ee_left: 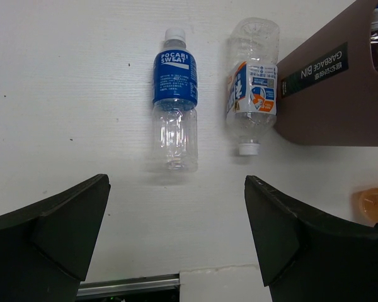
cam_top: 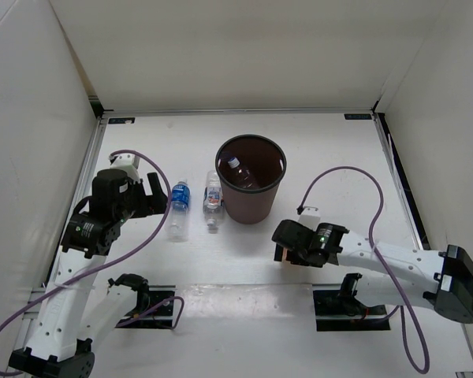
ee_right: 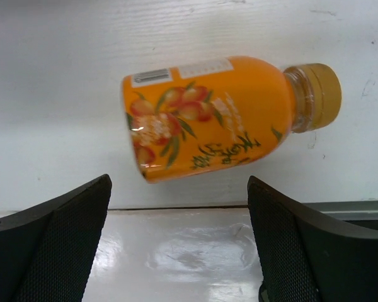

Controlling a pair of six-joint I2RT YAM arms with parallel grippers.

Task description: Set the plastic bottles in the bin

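Note:
The dark brown bin (cam_top: 251,189) stands mid-table, and a clear bottle (cam_top: 235,164) lies inside it. Left of the bin, two plastic bottles lie on the table: a clear one with a blue label (ee_left: 175,100) and a clear one with a pale label (ee_left: 252,85), which is close to the bin wall (ee_left: 334,94). My left gripper (ee_left: 176,185) is open and empty, just short of the blue-label bottle (cam_top: 179,206). A short orange bottle (ee_right: 208,116) lies on its side just beyond my open right gripper (ee_right: 179,182), apart from its fingers.
White walls enclose the table on three sides. A metal rail and the arm mounting plates (cam_top: 343,303) run along the near edge. Purple cables (cam_top: 355,177) loop above the table beside each arm.

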